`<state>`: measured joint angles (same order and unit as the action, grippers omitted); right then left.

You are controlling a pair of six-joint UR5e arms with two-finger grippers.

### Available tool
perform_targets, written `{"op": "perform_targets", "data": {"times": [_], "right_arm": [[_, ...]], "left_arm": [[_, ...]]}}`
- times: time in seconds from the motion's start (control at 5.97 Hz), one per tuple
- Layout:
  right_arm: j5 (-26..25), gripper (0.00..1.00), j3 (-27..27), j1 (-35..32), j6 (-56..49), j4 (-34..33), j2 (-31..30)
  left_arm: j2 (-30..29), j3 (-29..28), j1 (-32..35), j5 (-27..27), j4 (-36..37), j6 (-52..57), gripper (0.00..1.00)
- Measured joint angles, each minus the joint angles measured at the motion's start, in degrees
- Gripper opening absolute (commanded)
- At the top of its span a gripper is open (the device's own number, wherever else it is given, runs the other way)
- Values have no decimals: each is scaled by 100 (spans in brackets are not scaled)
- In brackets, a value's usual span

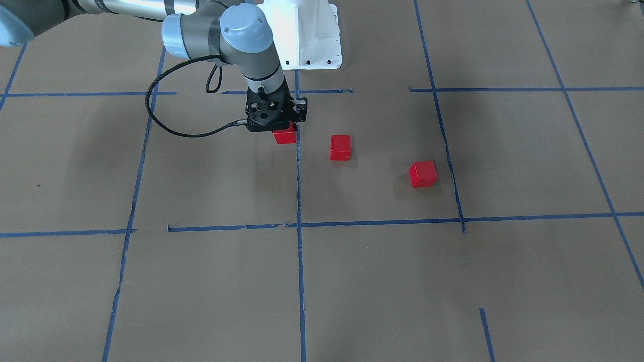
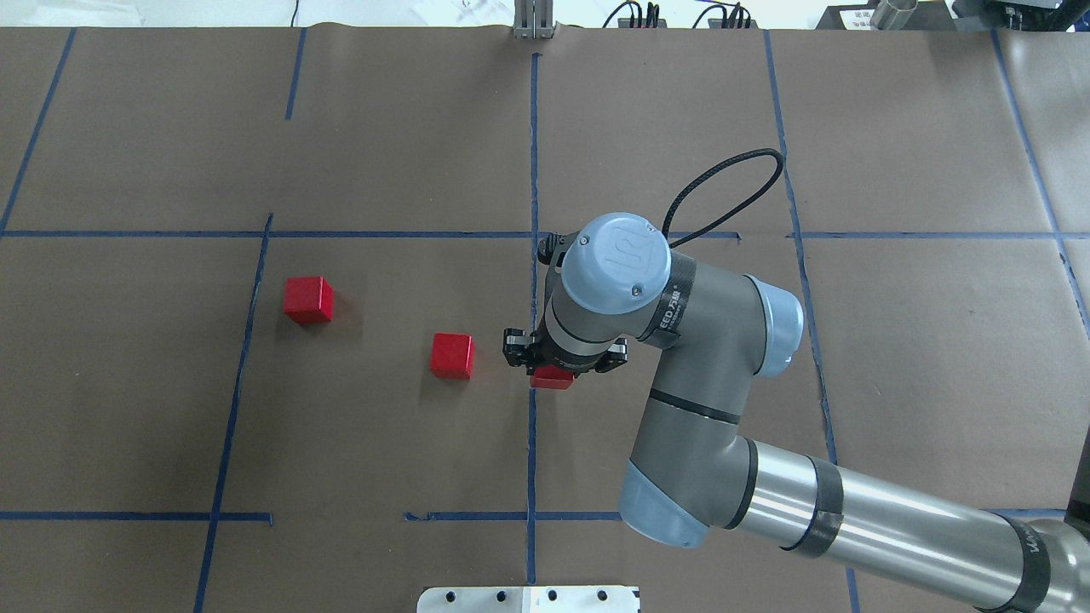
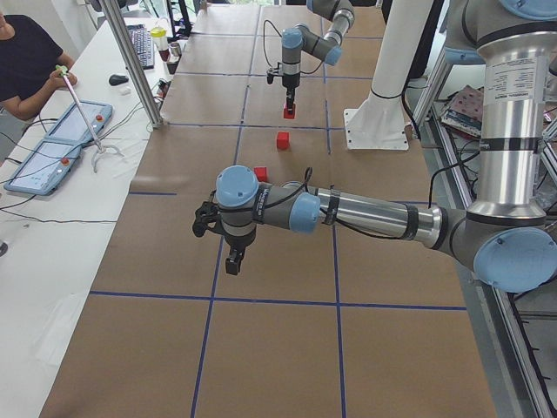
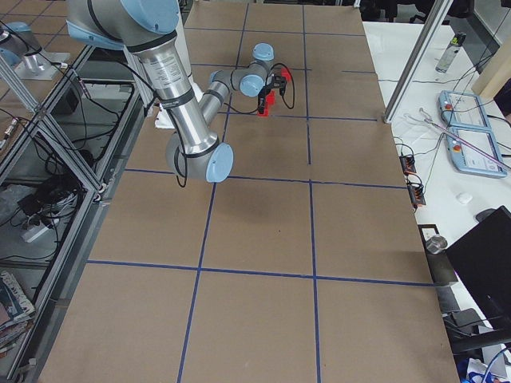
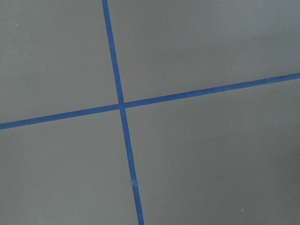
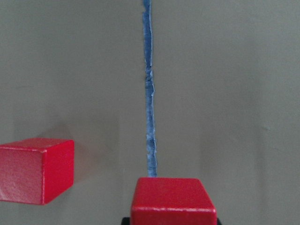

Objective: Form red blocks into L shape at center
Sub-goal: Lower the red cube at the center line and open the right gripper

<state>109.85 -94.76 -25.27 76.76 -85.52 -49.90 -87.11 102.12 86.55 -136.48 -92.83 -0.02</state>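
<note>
The right gripper (image 2: 553,368) hangs straight down, and I judge it is clamped narrow on the first small bright red matte cube (image 6: 173,201), though its fingertips are hidden under its own body. That cube sits directly over the long blue tape line (image 2: 531,443) that runs away from the robot through the middle of the table. It is held clear of the brown paper, not resting on it. The left gripper (image 3: 232,261) shows only in the side view, and I cannot tell how wide it is.

The second small bright red matte cube (image 2: 451,355) lies near the tape line on the robot's left of it. The third small bright red matte cube (image 2: 307,299) lies well apart from the line, further out on that same side.

These cubes should handle as light, stiff and unbreakable. Their plain matte faces look likely to give fair friction. The best hold would be from above, on two opposite flat faces, since a corner grip would let so small a piece twist.

A cube has no long axis, so only the facing matters. The first cube looks square to the tape line. The second and third look a little turned off it, so they would need squaring for an L whose faces meet flush.
</note>
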Motion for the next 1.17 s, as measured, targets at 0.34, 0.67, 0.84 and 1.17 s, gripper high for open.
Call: {"op": "perform_targets", "data": {"times": [0.34,0.67,0.84,1.17], "right_arm": [[-123,1,310,145,39,0,192],[-178,2,528,210,89,1,335],[-232,9,557,244,92,1,348],[-275,99,571,264,93,-5,347]], "left_arm": [[-1,50,-21,-10,-20,-7,100],[1,64,-24,-10,-18,-7,100],[1,68,-24,-11,-19,-7,100],[1,77,-25,-11,-20,-7,100]]}}
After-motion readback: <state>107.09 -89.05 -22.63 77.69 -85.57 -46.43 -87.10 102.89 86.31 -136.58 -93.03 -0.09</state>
